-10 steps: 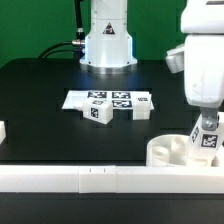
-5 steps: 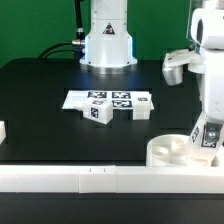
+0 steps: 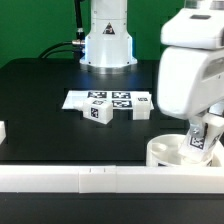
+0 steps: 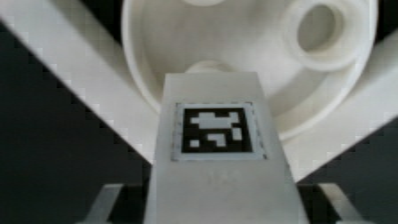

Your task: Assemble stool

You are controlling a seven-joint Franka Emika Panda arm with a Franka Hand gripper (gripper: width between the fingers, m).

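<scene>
The round white seat [image 3: 165, 150] lies at the exterior view's right, just behind the rail. A blocky white leg [image 3: 201, 141] with a square tag stands at a tilt in it. My gripper [image 3: 203, 128] hangs down over that leg. In the wrist view the tagged leg [image 4: 217, 130] runs between my fingers [image 4: 111, 200], which have closed on it. The seat's ring [image 4: 231, 40] with a round socket shows beyond the leg. Two loose legs [image 3: 98, 113] [image 3: 142, 108] lie mid-table.
The marker board [image 3: 110, 99] lies flat behind the loose legs. A long white rail [image 3: 90, 178] runs along the table's front edge. A small white piece [image 3: 2, 130] sits at the exterior view's left edge. The arm's base [image 3: 107, 40] stands at the back.
The arm has turned at the wrist, its body still covering the exterior view's upper right. The fingers have stayed around the standing leg and narrowed toward it.
</scene>
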